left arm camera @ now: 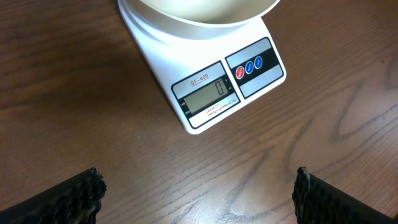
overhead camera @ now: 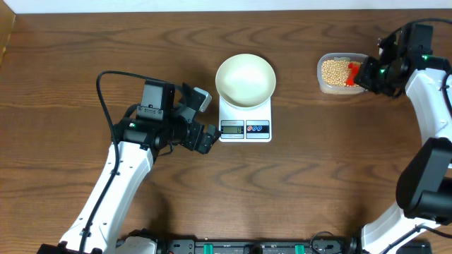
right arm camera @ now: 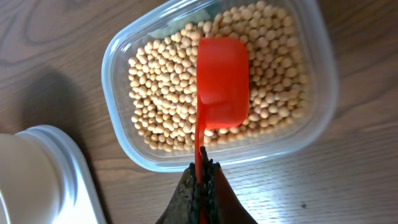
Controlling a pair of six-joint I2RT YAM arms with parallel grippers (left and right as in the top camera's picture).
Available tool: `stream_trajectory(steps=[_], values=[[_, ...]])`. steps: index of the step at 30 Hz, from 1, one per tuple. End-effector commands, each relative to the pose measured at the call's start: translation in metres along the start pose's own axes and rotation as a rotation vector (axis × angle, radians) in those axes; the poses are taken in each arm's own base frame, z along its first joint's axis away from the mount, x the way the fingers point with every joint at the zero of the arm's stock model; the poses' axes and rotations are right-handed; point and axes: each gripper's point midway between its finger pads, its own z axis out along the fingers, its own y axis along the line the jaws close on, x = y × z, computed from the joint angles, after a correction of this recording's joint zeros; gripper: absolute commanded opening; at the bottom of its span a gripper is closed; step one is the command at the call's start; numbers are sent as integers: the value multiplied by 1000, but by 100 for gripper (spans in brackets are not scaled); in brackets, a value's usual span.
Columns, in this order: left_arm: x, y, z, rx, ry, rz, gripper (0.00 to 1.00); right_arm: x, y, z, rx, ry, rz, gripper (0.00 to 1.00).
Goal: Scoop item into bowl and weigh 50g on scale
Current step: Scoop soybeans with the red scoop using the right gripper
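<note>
Beans [right arm camera: 168, 93] fill the tub [right arm camera: 311, 124], at 3 o'clock from the bowl [overhead camera: 245, 79], with bare tabletop [overhead camera: 318, 176] between them. The right gripper [right arm camera: 202, 180], clamped on a red scoop's [right arm camera: 222, 81] handle, holds its cup over the beans inside the tub's rim. The bowl covers the scale's [overhead camera: 245, 129] platform edge to edge. The left gripper [left arm camera: 199, 196], spread wide and empty, hovers at the scale's 9 o'clock.

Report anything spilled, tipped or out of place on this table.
Nothing stands out. The bowl sits upright on the scale, whose display reads 0. The beans are all inside the clear tub, none on the table, and the right gripper holds the red scoop over them.
</note>
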Motion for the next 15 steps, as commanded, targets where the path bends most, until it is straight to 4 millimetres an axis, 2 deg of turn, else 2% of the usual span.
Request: stream_trajectory(steps=[1, 10, 15], values=[[-9, -1, -6, -7, -25, 18, 98, 18, -1, 20, -32, 85, 77, 1], [-9, -1, -6, -7, -25, 18, 98, 12, 6, 12, -158, 87, 131, 1], [-9, -1, -6, -7, -25, 18, 98, 6, 1, 2, -243, 85, 178, 1]])
